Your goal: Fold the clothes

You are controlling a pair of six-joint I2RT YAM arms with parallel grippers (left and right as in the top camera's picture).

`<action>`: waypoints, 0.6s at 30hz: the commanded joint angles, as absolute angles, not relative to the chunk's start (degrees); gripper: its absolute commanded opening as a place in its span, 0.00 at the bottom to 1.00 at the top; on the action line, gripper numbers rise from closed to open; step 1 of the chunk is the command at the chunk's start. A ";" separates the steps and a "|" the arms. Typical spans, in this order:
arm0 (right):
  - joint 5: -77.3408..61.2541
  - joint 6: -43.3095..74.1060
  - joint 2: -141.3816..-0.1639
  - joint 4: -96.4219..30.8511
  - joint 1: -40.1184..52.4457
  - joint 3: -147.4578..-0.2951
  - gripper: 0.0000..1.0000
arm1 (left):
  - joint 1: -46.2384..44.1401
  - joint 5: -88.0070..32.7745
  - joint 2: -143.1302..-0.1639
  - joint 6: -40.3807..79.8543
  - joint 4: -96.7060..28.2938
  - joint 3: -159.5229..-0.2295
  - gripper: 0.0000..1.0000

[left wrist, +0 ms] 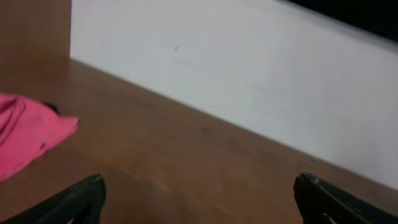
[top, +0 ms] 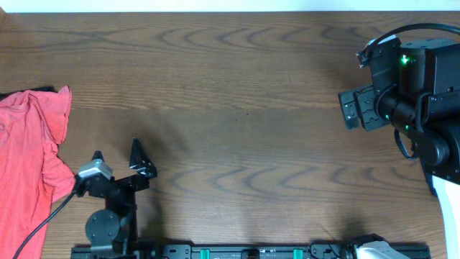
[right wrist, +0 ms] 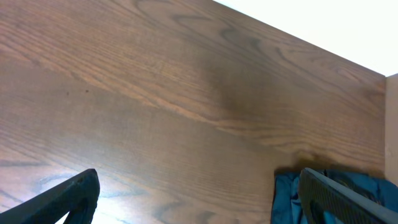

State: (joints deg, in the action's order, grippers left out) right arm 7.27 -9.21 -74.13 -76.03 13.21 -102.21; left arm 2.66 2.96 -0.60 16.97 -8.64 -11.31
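Wood-grain desk [top: 244, 93], white wall [left wrist: 249, 81] behind | red garment [top: 29, 151] crumpled at desk's left edge, dark cloth sliver [top: 39, 90] at its top edge | teal cloth [right wrist: 285, 196] beside right hand [right wrist: 199, 186] | left hand [top: 116, 152] wide, holding nothing, near red garment | right hand wide, holding nothing

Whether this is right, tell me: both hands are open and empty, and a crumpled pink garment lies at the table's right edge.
Not right. The overhead view shows the crumpled pink garment at the table's left edge. The rest stands: left hand and right hand are open and empty.
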 commanded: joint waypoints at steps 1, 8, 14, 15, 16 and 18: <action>7.25 -8.16 -73.41 -76.09 12.71 -102.30 0.99 | 2.42 3.01 -0.10 17.67 -5.10 -6.09 0.98; 7.25 -8.16 -73.41 -76.09 12.71 -102.30 0.99 | 2.37 4.29 -0.10 17.63 -3.25 -2.44 0.98; 7.25 -8.16 -73.38 -76.09 12.71 -102.30 0.99 | 1.43 4.34 -0.08 14.37 -3.79 -0.23 0.98; 7.25 -8.19 -73.38 -76.09 12.71 -102.30 0.99 | 1.19 4.34 -0.08 13.10 -3.79 -0.23 0.98; 7.25 -8.19 -73.38 -76.09 12.71 -102.30 0.99 | 1.13 4.32 -0.08 12.27 -3.79 -0.23 0.98; 7.25 -8.16 -73.41 -76.09 12.71 -102.30 0.99 | 1.15 4.29 -0.10 11.35 -3.81 -0.23 0.98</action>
State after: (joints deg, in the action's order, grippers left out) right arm 7.29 -9.21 -74.11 -76.03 13.23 -102.21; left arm 1.37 3.40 -0.60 14.63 -3.01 -2.15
